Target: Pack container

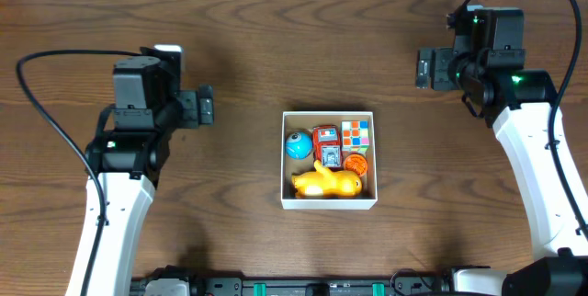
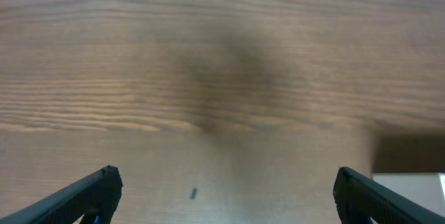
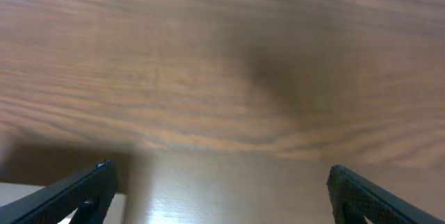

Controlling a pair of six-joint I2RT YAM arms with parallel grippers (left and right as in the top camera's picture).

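The container (image 1: pixel 328 203), a shallow square box with white walls, sits at the table's middle. Inside it lie a yellow duck (image 1: pixel 325 183), a blue ball (image 1: pixel 298 145), a red toy car (image 1: pixel 326 144), a colour cube (image 1: pixel 356 133) and an orange piece (image 1: pixel 357 162). My left gripper (image 1: pixel 207 108) hovers to the box's left, open and empty; in the left wrist view the gripper (image 2: pixel 226 182) shows only bare wood between its fingers. Off to the box's upper right, my right gripper (image 1: pixel 424 68) is also open and empty, seen again as the gripper (image 3: pixel 219 179) over wood.
A white corner of the container (image 2: pixel 410 186) shows at the bottom right of the left wrist view, and another (image 3: pixel 21 193) at the bottom left of the right wrist view. Brown wooden tabletop (image 1: pixel 239 20) surrounds the box.
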